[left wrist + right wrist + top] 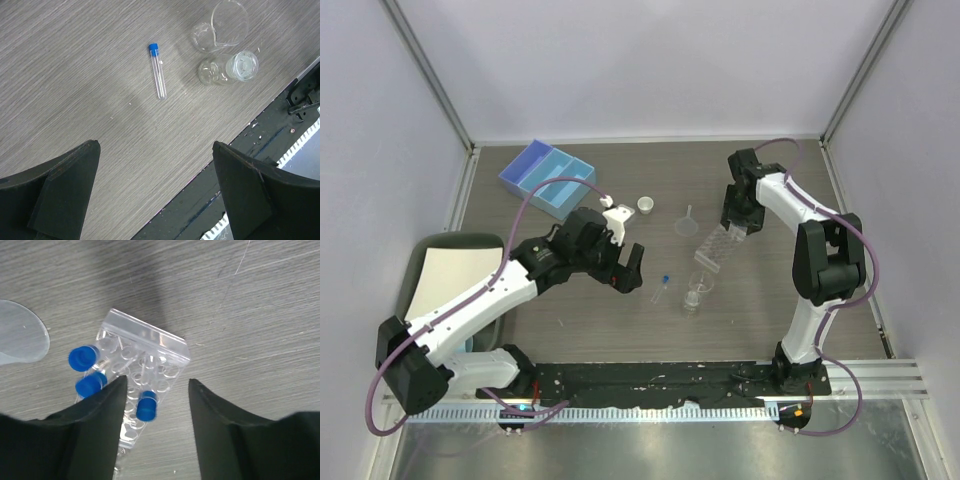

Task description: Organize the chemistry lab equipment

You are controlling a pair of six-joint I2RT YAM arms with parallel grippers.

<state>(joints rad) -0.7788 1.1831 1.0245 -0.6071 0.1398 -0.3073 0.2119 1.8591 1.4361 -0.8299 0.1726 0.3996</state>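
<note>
The hazard we rate highest sits under the right pincer (157, 430). Its jaws stand apart and grip nothing, poised over one end of the clear plastic tube rack (145, 360), which rests on the grey wood-grain table (260, 315) and carries blue-capped test tubes (82, 358), three caps showing. In the wrist view one finger overlaps the rack's edge, while a strip of table shows between the rack and the other finger. A closing stroke from here would likely meet the rack off-centre. That could twist or skid it, or tip it and spill the tubes. A straight descent could also press a finger onto a cap. The clear funnel (20, 337) lies just beside the rack, so a shoved rack might knock it.

The left pincer (155, 195) is wide open and empty, hovering above bare table. A loose clear test tube (158, 75) with a blue cap lies flat ahead of it, apart from both fingers. Being round, it may roll if a finger grazes it. Nearby stand the clear glass beaker (222, 27) and a small stoppered glass vessel (230, 67), which it could strike.

From overhead, the left arm stretches diagonally from its near-left base to the middle of the table, its wrist tipped down toward the tube. The right arm rises from its base, folds at the elbow and arcs over the far side, then points down onto the rack. A white ceramic dish (646, 206) sits farther back, between the funnel and a pale-blue tray (547, 177).
</note>
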